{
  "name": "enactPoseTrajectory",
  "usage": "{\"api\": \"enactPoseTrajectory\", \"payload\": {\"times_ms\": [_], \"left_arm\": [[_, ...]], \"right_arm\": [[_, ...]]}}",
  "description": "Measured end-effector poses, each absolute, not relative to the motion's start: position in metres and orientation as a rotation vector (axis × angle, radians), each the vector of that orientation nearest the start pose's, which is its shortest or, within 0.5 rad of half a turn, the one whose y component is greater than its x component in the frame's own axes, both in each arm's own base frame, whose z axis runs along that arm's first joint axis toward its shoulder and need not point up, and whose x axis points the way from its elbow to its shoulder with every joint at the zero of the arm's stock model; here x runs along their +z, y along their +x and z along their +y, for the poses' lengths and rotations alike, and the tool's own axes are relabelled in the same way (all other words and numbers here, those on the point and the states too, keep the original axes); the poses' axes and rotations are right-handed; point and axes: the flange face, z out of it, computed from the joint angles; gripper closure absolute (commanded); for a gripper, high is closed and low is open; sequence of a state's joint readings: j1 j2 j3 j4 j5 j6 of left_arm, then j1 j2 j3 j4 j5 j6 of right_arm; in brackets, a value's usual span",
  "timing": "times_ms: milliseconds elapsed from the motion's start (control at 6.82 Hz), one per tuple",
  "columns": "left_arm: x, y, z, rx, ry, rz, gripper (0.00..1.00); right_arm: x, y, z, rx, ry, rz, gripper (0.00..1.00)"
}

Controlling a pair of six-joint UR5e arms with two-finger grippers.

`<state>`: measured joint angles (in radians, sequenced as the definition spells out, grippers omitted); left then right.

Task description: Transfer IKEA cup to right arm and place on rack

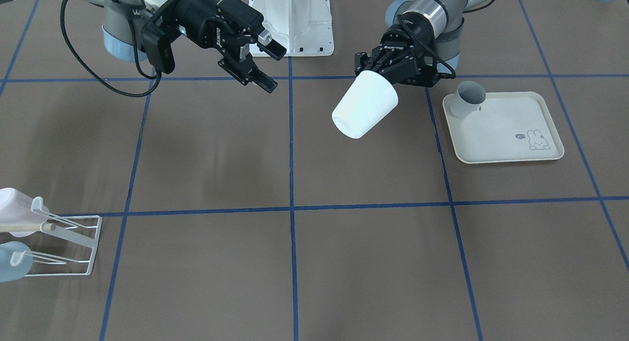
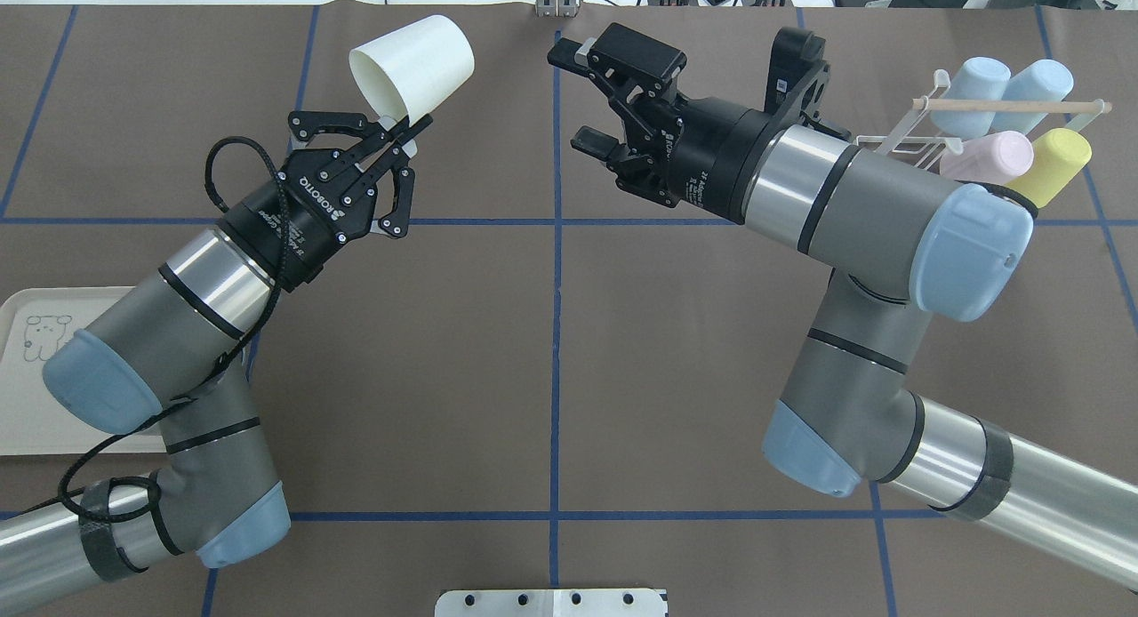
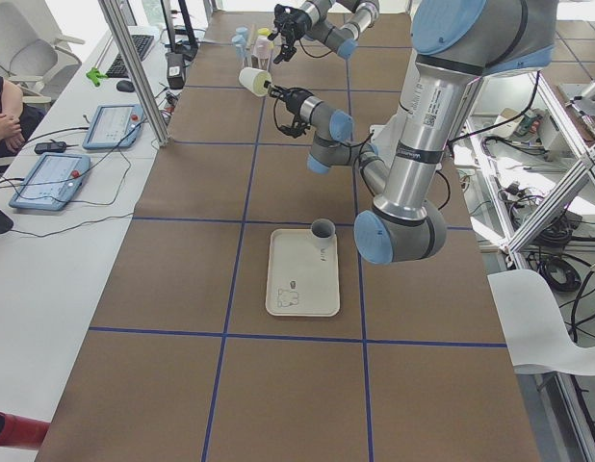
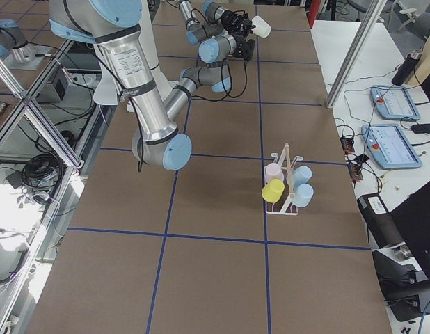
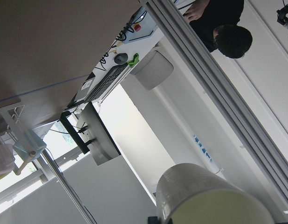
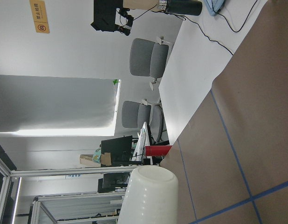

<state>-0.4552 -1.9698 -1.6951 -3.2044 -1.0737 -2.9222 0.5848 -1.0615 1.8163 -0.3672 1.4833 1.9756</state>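
The white IKEA cup [image 1: 364, 110] hangs in the air over the table's far middle, tilted on its side. My left gripper [image 1: 366, 73] is shut on its rim; this shows in the overhead view too, with the gripper [image 2: 404, 124] pinching the cup [image 2: 413, 61]. My right gripper [image 2: 580, 100] is open and empty, facing the cup from a short way off, apart from it; it also shows in the front-facing view [image 1: 271, 67]. The cup's base shows in the right wrist view [image 6: 151, 196]. The white wire rack [image 2: 898, 137] with a wooden dowel stands at the far right.
The rack holds several cups: two blue, one pink [image 2: 987, 155], one yellow [image 2: 1053, 165]. A cream tray [image 1: 506, 154] with a rabbit drawing lies on my left side, with a grey cup [image 1: 469, 98] in its corner. The white robot base [image 1: 295, 21] sits between the arms.
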Motion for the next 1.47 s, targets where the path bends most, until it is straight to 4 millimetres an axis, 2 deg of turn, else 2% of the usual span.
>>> {"api": "enactPoseTrajectory", "payload": {"times_ms": [586, 1466], "left_arm": [[0.193, 0.424, -0.363, -1.331, -0.697, 2.44, 1.0], [0.181, 0.447, -0.337, -1.296, -0.72, 2.42, 1.0]], "right_arm": [[0.144, -0.39, -0.423, 0.725, 0.237, -1.988, 0.0], [0.142, -0.397, -0.419, 0.718, 0.227, -1.992, 0.01]]}}
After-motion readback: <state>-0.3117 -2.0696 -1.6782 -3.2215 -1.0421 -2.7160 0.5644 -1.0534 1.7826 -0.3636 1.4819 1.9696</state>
